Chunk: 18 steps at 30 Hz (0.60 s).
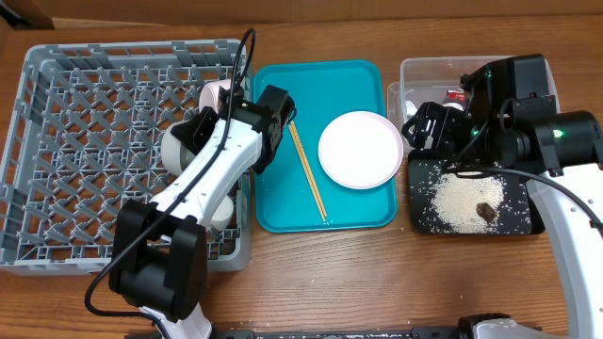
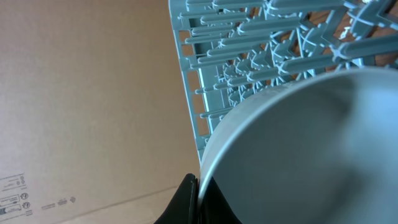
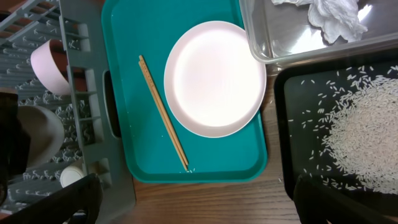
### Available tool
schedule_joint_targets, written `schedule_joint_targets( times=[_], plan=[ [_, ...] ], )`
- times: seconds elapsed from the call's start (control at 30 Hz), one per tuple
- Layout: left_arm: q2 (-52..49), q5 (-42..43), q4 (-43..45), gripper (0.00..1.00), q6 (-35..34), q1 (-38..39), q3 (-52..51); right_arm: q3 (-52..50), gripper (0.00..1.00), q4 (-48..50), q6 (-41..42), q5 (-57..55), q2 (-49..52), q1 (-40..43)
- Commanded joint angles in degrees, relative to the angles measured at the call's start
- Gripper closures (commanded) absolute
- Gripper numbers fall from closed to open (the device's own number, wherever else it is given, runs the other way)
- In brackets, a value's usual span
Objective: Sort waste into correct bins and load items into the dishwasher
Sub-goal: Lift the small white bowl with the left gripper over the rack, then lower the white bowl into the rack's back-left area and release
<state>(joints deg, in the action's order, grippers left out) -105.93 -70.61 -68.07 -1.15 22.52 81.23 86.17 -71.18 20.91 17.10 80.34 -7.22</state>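
Note:
My left gripper (image 1: 200,130) (image 2: 198,199) is shut on the rim of the pale grey bowl (image 1: 176,149) (image 2: 298,149), holding it tilted over the right side of the grey dish rack (image 1: 57,151) (image 2: 205,56). The pinkish bowl (image 1: 215,94) (image 3: 48,65) and the small white cup (image 1: 222,212) (image 3: 71,176) sit in the rack. The white plate (image 1: 360,149) (image 3: 214,78) and the chopsticks (image 1: 308,171) (image 3: 163,113) lie on the teal tray. My right gripper (image 1: 426,124) (image 3: 196,202) is open and empty, hovering between the teal tray and the bins.
The teal tray (image 1: 283,202) (image 3: 130,37) lies between the rack and the bins. The clear tub (image 1: 415,71) (image 3: 267,43) holds a white tissue (image 3: 333,15). The black tray (image 1: 523,221) (image 3: 292,112) holds rice (image 1: 462,200) (image 3: 364,137) and a brown lump (image 1: 486,211).

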Motion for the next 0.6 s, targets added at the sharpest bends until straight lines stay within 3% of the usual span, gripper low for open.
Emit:
schedule_joint_targets(
  times=[0.0,0.2,0.33,0.57],
  plan=[
    [-1.95,0.98,0.76,0.96,-1.16,0.11,-1.46,0.04,0.00,0.31,-0.37,-0.57,0.09,0.13],
    [-2.54,0.39,2.16,0.96,-1.14,0.11,-1.49,0.04,0.00,0.31,-0.37,-0.59,0.11,0.13],
    [-2.54,-6.60,3.08,0.96,0.09,-0.28,-1.49,0.04,0.00,0.31,-0.37,-0.59,0.09,0.13],
    [-2.54,-7.39,9.79,0.96,9.73,-0.63,-1.49,0.04,0.00,0.31,-0.37,-0.57,0.09,0.13]
  ],
)
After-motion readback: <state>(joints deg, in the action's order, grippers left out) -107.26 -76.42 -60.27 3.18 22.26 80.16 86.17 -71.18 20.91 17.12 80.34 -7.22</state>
